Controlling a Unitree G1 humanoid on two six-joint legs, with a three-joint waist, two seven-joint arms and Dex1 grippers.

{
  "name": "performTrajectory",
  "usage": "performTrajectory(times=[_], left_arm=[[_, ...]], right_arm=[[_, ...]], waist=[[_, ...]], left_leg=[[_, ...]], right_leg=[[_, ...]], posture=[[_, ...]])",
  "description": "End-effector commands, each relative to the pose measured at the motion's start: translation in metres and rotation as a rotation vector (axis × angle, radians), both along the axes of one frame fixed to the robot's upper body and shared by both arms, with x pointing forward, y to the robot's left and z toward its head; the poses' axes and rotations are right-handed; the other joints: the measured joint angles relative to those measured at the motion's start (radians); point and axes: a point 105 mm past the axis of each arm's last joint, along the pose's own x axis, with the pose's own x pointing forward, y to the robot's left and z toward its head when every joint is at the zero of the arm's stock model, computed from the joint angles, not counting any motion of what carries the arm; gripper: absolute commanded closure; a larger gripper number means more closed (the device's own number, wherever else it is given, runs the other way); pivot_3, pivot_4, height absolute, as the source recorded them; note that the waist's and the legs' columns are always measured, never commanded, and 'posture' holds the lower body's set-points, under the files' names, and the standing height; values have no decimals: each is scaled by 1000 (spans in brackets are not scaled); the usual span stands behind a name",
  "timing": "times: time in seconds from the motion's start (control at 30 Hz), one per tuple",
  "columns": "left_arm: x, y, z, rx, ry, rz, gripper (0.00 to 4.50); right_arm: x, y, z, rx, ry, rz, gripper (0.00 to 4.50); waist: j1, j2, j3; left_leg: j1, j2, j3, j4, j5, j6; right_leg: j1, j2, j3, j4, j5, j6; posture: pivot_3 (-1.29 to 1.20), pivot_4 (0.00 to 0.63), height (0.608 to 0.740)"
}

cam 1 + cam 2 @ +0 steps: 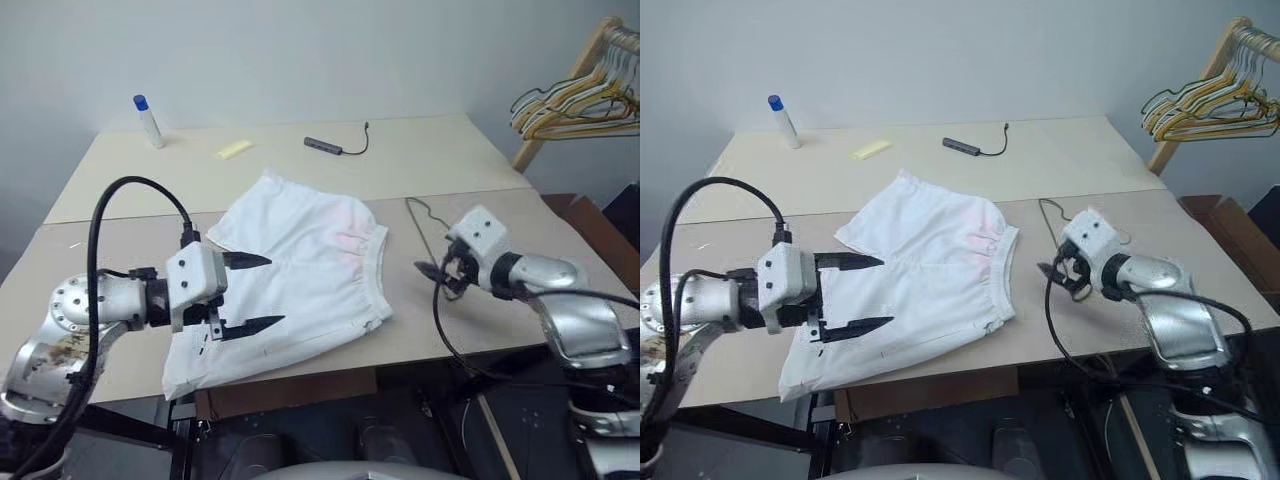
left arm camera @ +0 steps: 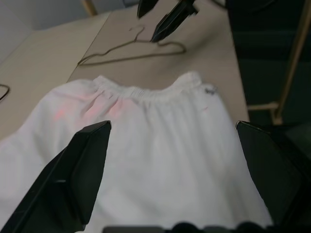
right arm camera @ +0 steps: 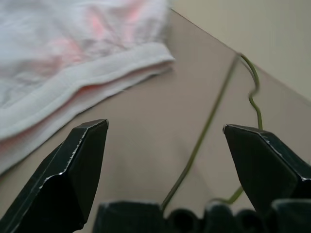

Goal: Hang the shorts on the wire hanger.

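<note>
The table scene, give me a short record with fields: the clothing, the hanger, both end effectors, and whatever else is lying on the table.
garment: white cloth shorts with gathered waistband, lying flat on the beige table, faint pink stain near the waistband
hanger: thin olive-grey wire hanger, flat on the table beside the waistband, apart from the shorts
left end effector: open, over the shorts, holding nothing
right end effector: open, over the hanger, empty
far table edge: white bottle with blue cap, yellow slip, dark adapter with cable
</note>
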Motion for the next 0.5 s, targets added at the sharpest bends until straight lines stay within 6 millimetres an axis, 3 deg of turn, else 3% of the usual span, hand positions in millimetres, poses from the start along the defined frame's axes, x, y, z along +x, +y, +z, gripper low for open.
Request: performTrajectory(times=[0.03,0.27,0.5], left_arm=[[-3,-10,10,-35,7,-46,22],[-2,-19,8,-59,23,-73,22],[-2,-18,4,-42,26,-76,22]], right_arm=[[10,-11,-3,44,13,-155,64],[22,0,-22,112,71,-165,64],[19,-4,-40,197,212,-153,64]], waist=[[0,0,0],[-15,0,0],[-33,0,0]], left_leg=[[0,0,0,0,0,0],[-1,-1,-1,0,0,0],[-1,0,-2,0,0,0]], right_leg=[[0,0,0,0,0,0],[0,0,0,-1,0,0],[0,1,0,-1,0,0]], posture=[[-78,0,740],[-90,0,740],[-88,0,740]])
